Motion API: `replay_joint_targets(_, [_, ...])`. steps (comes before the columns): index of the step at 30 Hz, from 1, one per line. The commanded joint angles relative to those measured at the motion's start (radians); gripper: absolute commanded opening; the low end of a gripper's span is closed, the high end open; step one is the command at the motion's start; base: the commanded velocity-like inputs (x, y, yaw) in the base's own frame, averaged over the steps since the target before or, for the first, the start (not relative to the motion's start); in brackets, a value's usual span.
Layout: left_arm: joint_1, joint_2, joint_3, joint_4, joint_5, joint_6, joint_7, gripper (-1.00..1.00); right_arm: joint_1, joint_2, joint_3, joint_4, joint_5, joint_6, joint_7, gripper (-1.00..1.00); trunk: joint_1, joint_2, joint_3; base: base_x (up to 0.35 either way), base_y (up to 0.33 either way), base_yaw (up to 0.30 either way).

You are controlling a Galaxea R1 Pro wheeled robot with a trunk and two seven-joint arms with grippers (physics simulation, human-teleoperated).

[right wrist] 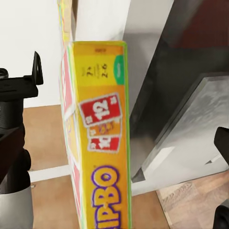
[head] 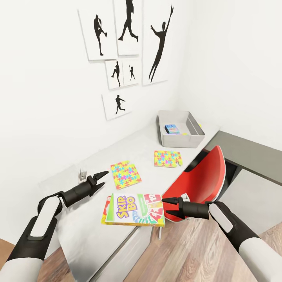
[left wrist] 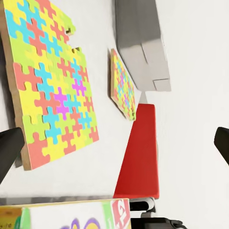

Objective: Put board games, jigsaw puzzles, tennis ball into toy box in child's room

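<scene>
White walls carry black silhouette prints [head: 158,43] above a pale table [head: 78,231]; a red chair [head: 203,178] stands on wood flooring [head: 188,254].

Both arms: white shell segments w/ grey panel inlay on upper face, black joint sections between. Forearm ends in black cylindrical wrist housing. Left gripper [head: 101,177] and right gripper [head: 169,207]: matte black, two tapered pointed fingers each on a black blocky mount. No visible cables, screws or markings at this res.
</scene>
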Motion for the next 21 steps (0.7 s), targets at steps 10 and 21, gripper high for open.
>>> replay_joint_targets(10, [0.0, 0.0, 0.002, 0.0, -0.003, 0.004, -0.007, 1.0, 0.0, 0.002, 0.003, 0.0, 0.003, 0.001, 0.004, 1.0, 0.0, -0.001, -0.001, 0.0, 0.0, 0.023])
replay_joint_targets(21, [0.0, 0.0, 0.003, 0.0, -0.002, 0.004, -0.008, 1.0, 0.001, 0.003, 0.007, 0.005, 0.004, 0.001, 0.003, 1.0, 0.0, -0.001, -0.001, 0.0, 0.0, 0.175])
